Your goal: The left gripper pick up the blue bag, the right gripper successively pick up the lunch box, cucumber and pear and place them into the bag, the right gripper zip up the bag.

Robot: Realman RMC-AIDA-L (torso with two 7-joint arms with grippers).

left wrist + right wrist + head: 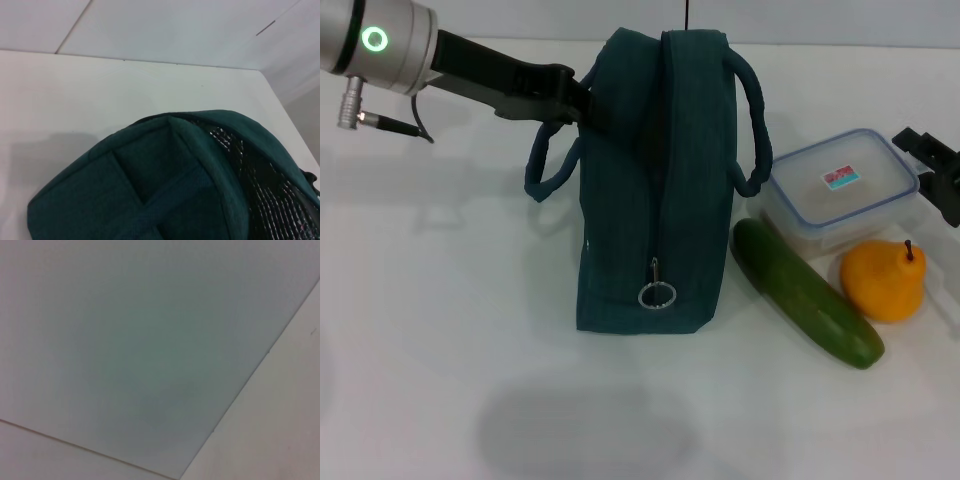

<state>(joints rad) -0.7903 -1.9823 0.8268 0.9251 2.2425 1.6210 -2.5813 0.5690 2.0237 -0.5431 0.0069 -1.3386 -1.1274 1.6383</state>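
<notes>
A plain white table (440, 330) under a grey shadow.

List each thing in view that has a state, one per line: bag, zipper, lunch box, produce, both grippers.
blue bag: upright on the table, top partly open, foil lining showing
zipper pull: hanging low on the bag's front
lunch box: lid on, on the table
cucumber: lying beside the bag
pear: on the table, stem up
left gripper: at the bag's upper edge
right gripper: beside the lunch box, holding nothing
</notes>
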